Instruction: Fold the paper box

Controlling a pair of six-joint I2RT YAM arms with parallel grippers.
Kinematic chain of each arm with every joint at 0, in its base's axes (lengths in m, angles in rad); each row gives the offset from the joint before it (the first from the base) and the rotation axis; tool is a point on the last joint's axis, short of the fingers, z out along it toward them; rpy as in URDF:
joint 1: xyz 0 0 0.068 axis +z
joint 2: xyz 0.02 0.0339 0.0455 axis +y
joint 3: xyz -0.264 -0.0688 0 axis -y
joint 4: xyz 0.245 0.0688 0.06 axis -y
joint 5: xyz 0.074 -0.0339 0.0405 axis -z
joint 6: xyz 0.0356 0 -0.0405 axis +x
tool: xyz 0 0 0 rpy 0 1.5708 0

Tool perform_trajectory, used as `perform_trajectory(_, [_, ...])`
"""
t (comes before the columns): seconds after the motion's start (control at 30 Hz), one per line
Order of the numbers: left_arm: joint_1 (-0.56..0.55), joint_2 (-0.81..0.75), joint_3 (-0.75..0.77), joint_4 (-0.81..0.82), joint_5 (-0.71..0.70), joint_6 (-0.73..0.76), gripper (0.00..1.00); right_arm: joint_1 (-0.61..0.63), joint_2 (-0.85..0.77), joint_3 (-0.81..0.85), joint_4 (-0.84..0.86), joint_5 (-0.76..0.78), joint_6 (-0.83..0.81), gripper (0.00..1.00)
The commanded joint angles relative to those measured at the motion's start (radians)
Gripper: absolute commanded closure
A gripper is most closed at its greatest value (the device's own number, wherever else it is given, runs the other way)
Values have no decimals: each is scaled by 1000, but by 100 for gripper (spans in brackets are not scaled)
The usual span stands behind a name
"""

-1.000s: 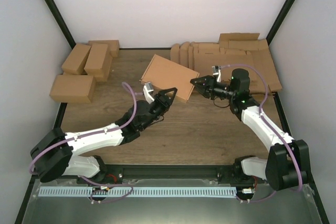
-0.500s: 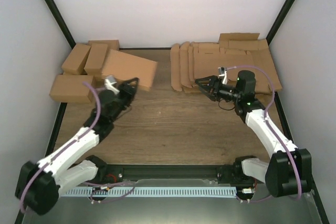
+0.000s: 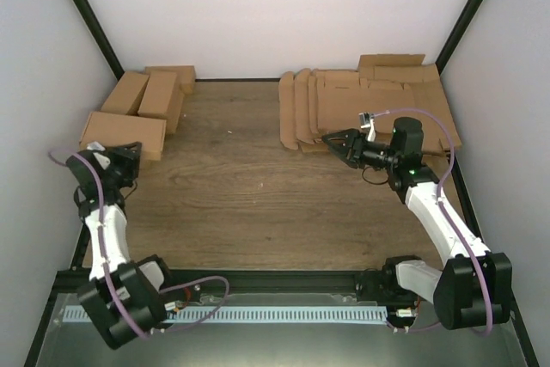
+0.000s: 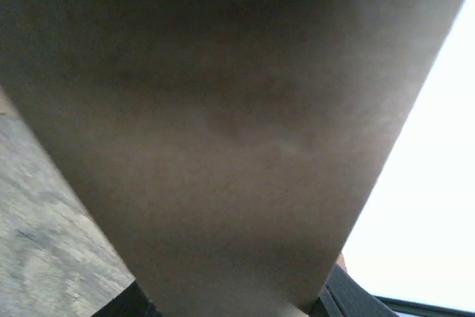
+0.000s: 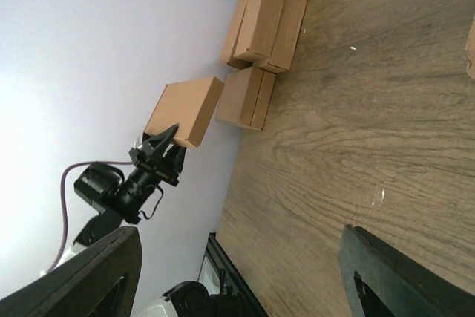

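Top view: paper box (image 3: 123, 132) folded into a shallow closed plain brown carton, clamped in left hand (image 3: 127, 152) at far left edge of table (image 3: 241, 178), by the folded cartons (image 3: 146, 96); right hand (image 3: 326, 139) apart, gripping nothing, near flat blanks (image 3: 369, 100). Left wrist: blurred brown face of paper box (image 4: 223, 146) filling the view. Right wrist: paper box (image 5: 185, 109) pinched at one edge by left hand (image 5: 167, 139), off the table; own fingers (image 5: 96, 272) wide apart.
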Motion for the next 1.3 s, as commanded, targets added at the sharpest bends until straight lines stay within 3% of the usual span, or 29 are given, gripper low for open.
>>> perform_trajectory(0.0, [129, 123, 81, -37, 208, 134, 75, -8, -17, 10, -43, -33, -46, 25])
perform_trajectory(0.27, [237, 362, 243, -137, 235, 302, 75, -8, -26, 18, -76, -57, -72, 25])
perform_trajectory(0.47, [297, 477, 325, -145, 233, 340, 75, -8, -32, 32, -126, -72, -109, 25])
perform_trajectory(0.8, [287, 656, 397, -52, 264, 266, 74, -8, -31, 32, -154, -64, -128, 25])
perform_trajectory(1.27, [238, 751, 436, 70, 256, 154, 73, -8, -39, 41, -157, -37, -118, 25])
